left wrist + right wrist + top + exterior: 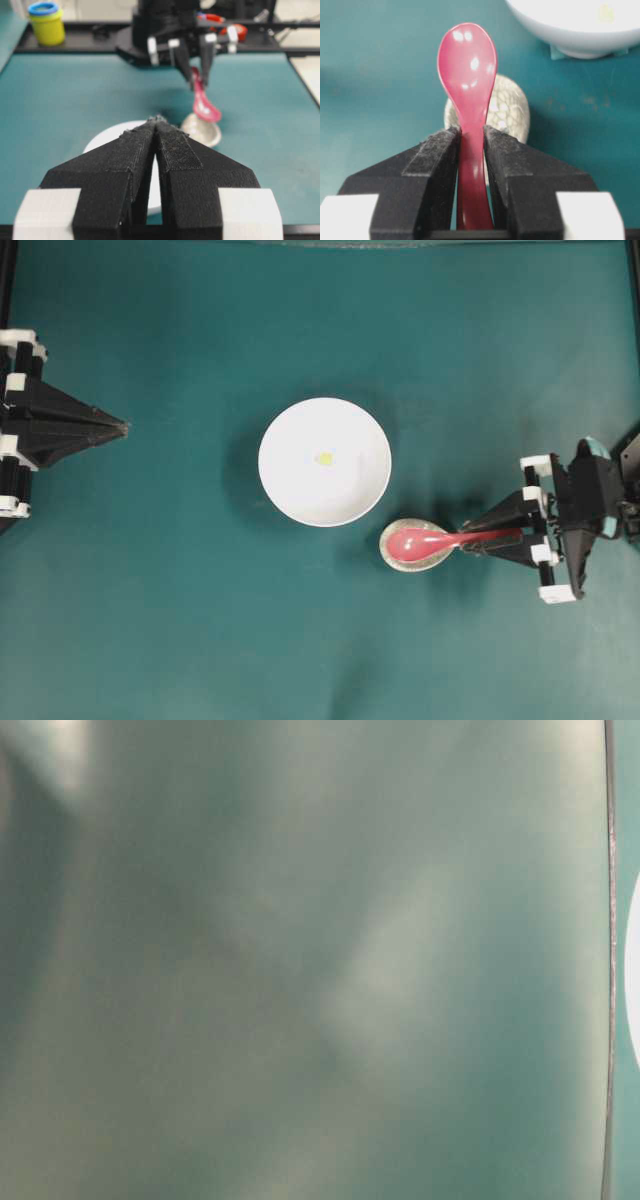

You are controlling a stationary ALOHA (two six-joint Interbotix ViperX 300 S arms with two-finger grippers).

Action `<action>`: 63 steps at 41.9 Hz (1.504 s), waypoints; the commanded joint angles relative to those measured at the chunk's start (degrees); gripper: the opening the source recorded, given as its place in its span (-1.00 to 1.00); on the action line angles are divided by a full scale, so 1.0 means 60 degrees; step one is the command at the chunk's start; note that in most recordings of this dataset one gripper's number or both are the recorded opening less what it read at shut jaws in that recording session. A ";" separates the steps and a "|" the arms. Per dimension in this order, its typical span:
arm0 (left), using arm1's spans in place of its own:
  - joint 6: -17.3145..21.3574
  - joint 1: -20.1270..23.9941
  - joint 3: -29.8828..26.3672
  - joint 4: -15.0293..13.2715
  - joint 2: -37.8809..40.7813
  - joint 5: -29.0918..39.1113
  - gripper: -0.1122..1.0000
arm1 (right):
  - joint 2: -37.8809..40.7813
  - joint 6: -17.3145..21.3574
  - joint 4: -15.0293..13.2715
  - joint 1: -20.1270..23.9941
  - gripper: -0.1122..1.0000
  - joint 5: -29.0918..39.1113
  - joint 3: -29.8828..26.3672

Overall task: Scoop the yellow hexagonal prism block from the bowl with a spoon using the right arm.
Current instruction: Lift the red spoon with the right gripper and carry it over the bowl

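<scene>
- The yellow hexagonal prism block (324,457) is a tiny yellow bit. It lies inside the bowl (290,490), near the middle of the overhead view.
- The bowl is big, round and white. It sits on the green table (180,620).
- The spoon (425,541) is shiny pink-red. In the overhead view it is at the lower right of the bowl, close to the rim.
- The spoon's head is over a small speckled cream dish (395,558). In the left wrist view the head looks lifted a little above the dish.
- The right gripper (471,150) has its black fingers (432,165) clamped on the spoon's handle, one on each side. It is at the right edge of the overhead view, and the spoon's head points away from it, to the left.
- The left gripper (122,426) is at the far left of the overhead view, well apart from the bowl. Its fingers (177,155) are together at the tips and hold nothing.
- A yellow pot with a blue rim (46,22) stands at the upper left of the left wrist view.
- The table-level view is mostly a green blur.
</scene>
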 commanded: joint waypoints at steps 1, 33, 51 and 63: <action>0.0015 0.0000 -0.0176 0.0029 0.0044 -0.0059 -0.80 | -0.0747 -0.0220 0.0015 -0.0161 -0.37 0.0381 -0.0088; 0.0029 0.0015 -0.0176 0.0015 0.0015 -0.0044 -0.80 | -0.3164 -0.1831 -0.0029 -0.4614 -0.37 0.9932 -0.3867; -0.0029 0.0015 -0.0161 0.0029 0.0088 -0.0044 -0.80 | -0.1216 -0.1553 -0.0059 -0.5728 -0.37 1.3374 -0.6460; 0.0044 0.0015 -0.0176 0.0029 0.0029 0.0044 -0.80 | 0.0220 -0.0410 -0.1157 -0.5947 -0.37 1.5601 -0.8262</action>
